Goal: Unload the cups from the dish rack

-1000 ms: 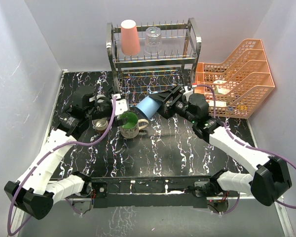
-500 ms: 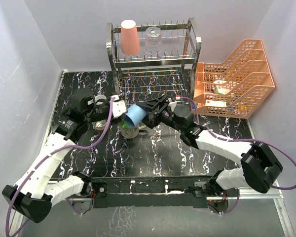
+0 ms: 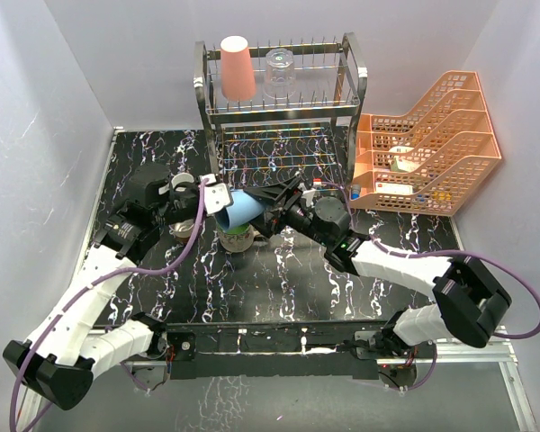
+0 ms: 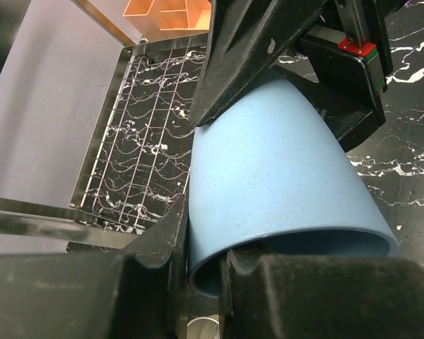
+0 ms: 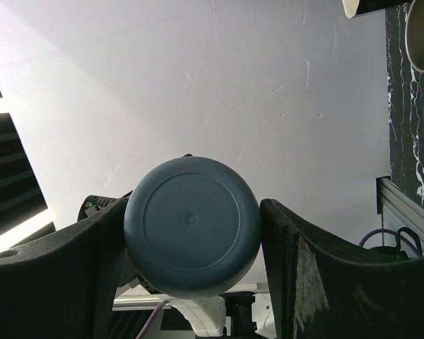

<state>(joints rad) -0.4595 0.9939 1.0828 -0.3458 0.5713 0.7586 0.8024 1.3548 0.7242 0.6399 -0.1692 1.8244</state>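
The light-blue tumbler (image 3: 241,209) hangs on its side above the table, held between both arms. My left gripper (image 3: 218,200) is shut on its rim (image 4: 201,258), one finger inside the mouth and one outside. My right gripper (image 3: 268,205) is shut on its base end (image 5: 191,226), a finger on each side. The cream mug with green inside (image 3: 238,238) stands on the table just below. On the top tier of the chrome dish rack (image 3: 201,90) a salmon-pink tumbler (image 3: 237,68) and a clear glass (image 3: 280,74) stand upside down.
Orange lattice trays (image 3: 432,144) with small items stand at the right, beside the rack. The rack's lower wire tier (image 4: 141,141) lies close behind the tumbler. Another cup (image 3: 180,227) sits by the left arm. White walls close in the table on three sides.
My right arm has carried the blue tumbler left, over the green-lined mug, to the left gripper. The left gripper, open before, has closed on the tumbler's rim.
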